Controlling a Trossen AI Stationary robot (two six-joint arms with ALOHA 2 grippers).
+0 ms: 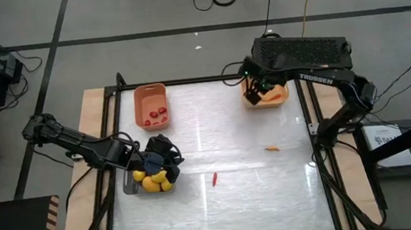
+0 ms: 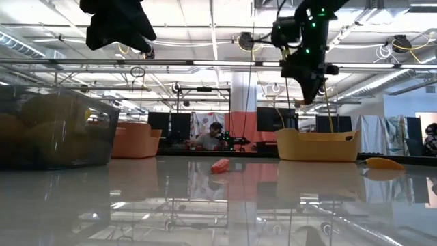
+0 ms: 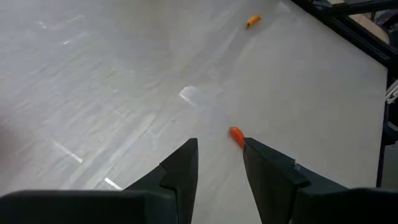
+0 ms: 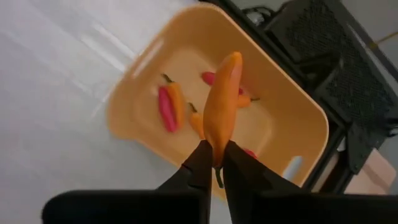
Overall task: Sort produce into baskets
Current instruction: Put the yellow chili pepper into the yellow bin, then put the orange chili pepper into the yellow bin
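Pinching slim orange pepper (image 4: 222,106) by stem end, right gripper (image 4: 214,163) hangs over squarish yellow-orange plastic tray (image 4: 149,67) at far right of white table (image 1: 217,148); few red and orange peppers already inside. Left gripper (image 3: 219,163) above grey tray of yellow egg-shaped fruits (image 1: 153,180), fingers narrowly apart, holding nothing. Small red-orange pepper (image 3: 236,135) and another orange pepper (image 1: 271,149) loose on table. Narrow salmon tray (image 1: 151,105) holds dark red pieces.
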